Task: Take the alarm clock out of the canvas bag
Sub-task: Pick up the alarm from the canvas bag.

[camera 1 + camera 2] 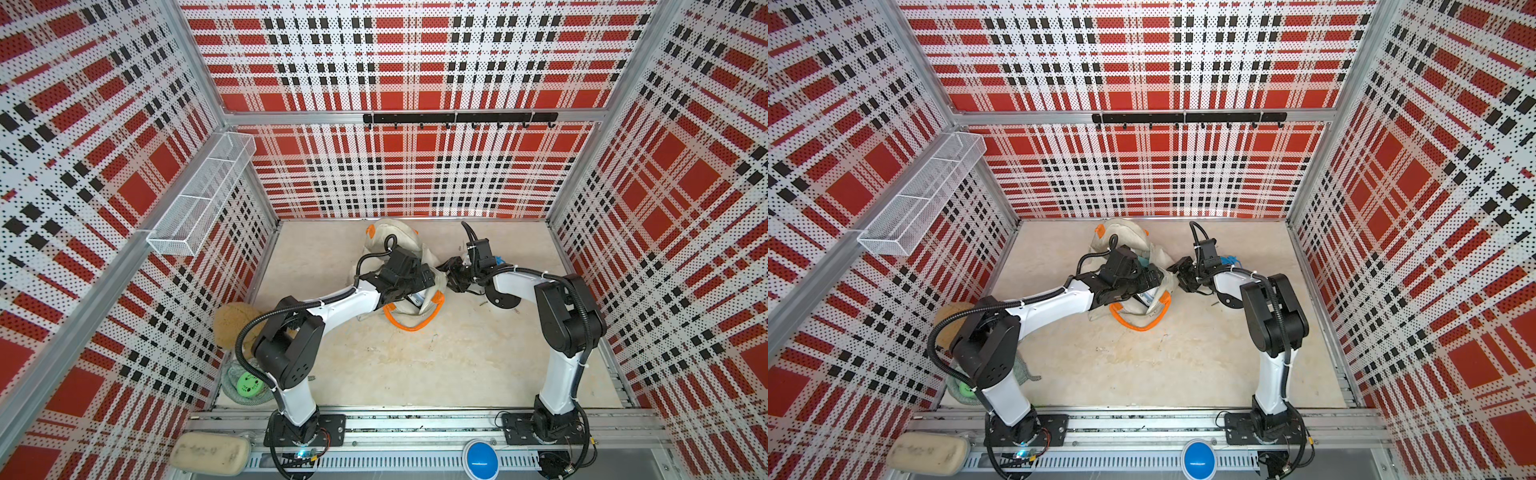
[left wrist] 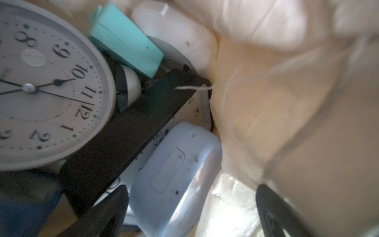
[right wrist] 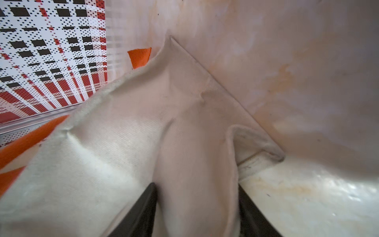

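**A:** Two arms on one canvas bag [image 1: 401,239]. It lies slumped mid-counter [image 1: 436,365], orange handles [image 1: 409,323] spilling toward our side. Why do we need both?

**B:** We read it as one arm holding and one reaching. In the right wrist view, our right jaws are pinching a fold of the bag's hemmed edge, and the cloth touches both black fingers [image 3: 143,209]. We judge that this keeps the soft mouth from collapsing.

**A:** And our left jaws?

**B:** Spread wide, down inside the bag's mouth, gripping nothing. The left wrist view shows what we face there. The alarm clock [image 2: 47,88], white-rimmed with a round dial, lies inside the bag among clutter. A teal block [image 2: 125,43] sits just beside its rim and a black-framed dial [image 2: 123,133] slants next to it.

**A:** So the clock isn't out yet.

**B:** No, it is well inside the bag. A pale blue case [image 2: 176,172] lies nearer our open fingers [image 2: 276,215] than the clock does. We think the next move calls for shifting toward the white rim.

**A:** What are the risks?

**B:** We could lift the wrong thing, or snag loose cloth on the way up.
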